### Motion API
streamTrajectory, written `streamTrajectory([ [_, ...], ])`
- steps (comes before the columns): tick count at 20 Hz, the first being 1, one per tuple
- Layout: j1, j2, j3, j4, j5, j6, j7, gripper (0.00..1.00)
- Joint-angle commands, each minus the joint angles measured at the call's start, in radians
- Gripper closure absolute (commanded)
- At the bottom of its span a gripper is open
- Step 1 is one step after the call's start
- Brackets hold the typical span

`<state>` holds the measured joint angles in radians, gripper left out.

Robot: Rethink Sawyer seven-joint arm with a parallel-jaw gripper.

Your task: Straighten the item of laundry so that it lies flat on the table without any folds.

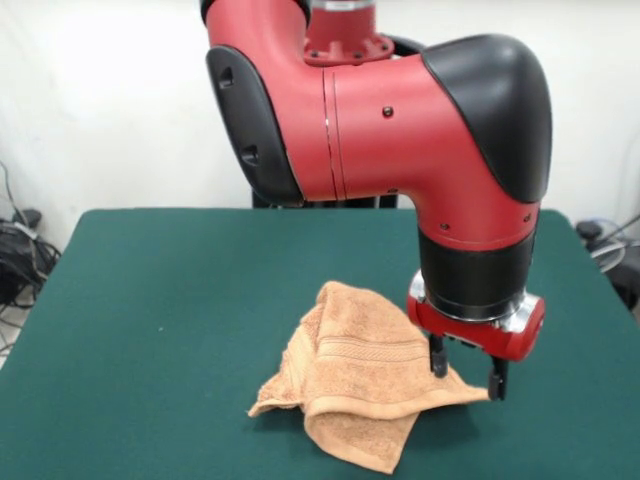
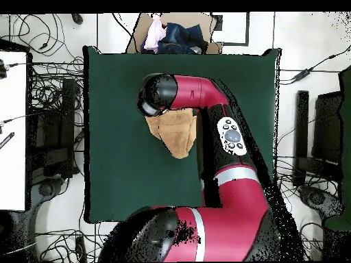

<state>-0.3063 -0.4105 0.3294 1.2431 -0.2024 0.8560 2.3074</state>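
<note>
The item of laundry, an orange-tan towel, lies crumpled and folded over itself on the green table, a little right of centre and close to the front edge. A woven band stripe shows across its upper fold. My gripper stands at the towel's right corner, open, with one finger against the cloth and the other finger just past the corner tip. In the overhead view the towel pokes out from under the arm's wrist, which hides the gripper; the table spreads wide around it.
A cardboard box holding other clothes stands just beyond the table's top edge in the overhead view. Cables and equipment lie on the floor at both sides. A white surface runs along the left.
</note>
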Motion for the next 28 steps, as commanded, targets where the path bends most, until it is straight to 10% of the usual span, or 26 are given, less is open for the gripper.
streamTrajectory([
  [1,-0.001,0.033,0.054,0.118,-0.003,-0.081,-0.041,0.00],
  [28,-0.019,0.028,0.051,0.246,-0.029,-0.231,-0.039,0.00],
])
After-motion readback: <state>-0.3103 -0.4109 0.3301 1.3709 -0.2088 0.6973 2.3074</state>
